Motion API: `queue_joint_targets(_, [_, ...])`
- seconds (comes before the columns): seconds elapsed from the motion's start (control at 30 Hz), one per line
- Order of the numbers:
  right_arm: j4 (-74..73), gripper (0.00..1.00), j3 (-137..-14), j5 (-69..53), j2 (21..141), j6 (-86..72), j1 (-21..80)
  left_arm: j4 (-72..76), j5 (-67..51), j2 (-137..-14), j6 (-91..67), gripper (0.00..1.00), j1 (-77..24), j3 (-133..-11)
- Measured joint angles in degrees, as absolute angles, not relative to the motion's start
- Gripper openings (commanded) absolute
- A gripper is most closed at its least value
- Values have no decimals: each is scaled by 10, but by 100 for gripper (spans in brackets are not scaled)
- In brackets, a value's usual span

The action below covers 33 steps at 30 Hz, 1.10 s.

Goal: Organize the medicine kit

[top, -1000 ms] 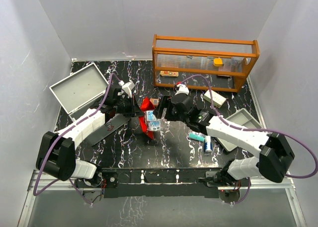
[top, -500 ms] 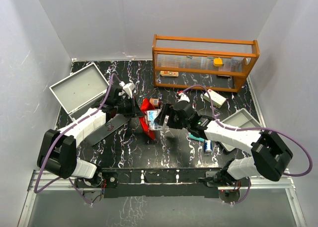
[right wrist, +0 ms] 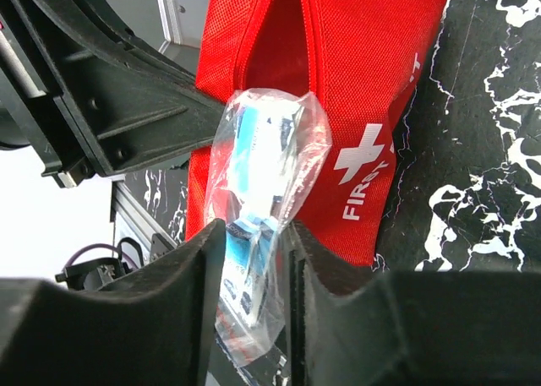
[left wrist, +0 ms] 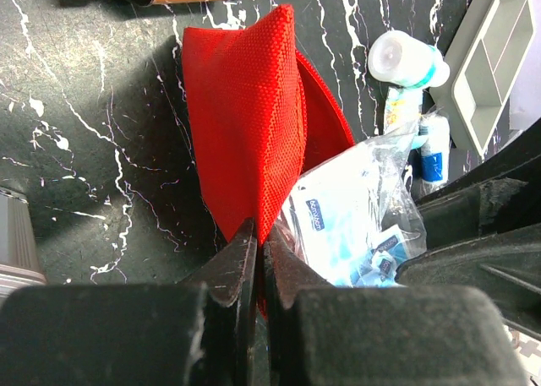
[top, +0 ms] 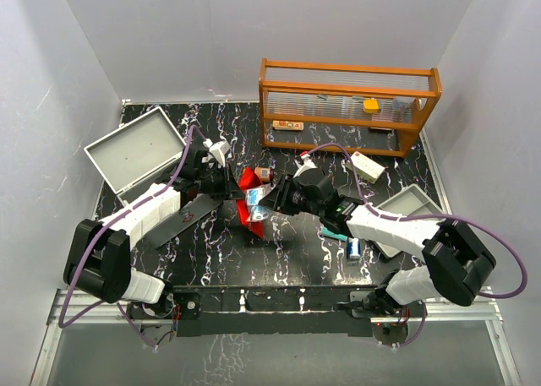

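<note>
R gripper, still closing on clear packet bag, had edged toward 9 o'clock, reaching mouth of red first-aid pouch at centre. L gripper pinched pouch's edge, holding it open. Insertion looked imminent.

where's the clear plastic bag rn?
The bag is near the middle of the table in the top view, between the right gripper's still-closing fingers at the open mouth of the red pouch, whose edge the left gripper holds.
</note>
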<state>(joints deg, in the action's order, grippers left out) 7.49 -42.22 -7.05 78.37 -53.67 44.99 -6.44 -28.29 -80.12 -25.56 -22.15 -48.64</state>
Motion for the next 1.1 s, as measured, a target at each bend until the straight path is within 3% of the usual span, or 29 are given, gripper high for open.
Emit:
queue_joint_targets(0.2, [56, 0, -428, -60, 778, -519, 450, -64, -283, -801, -256, 0, -222, -486])
queue_joint_targets(0.7, [-43, 0, -520, -20, 774, -465, 453, -64, -283, -801, -256, 0, -222, -486])
queue_joint_targets(1.1, [-154, 0, -665, 189, 822, -409, 547, -64, -283, -801, -256, 0, -222, -486])
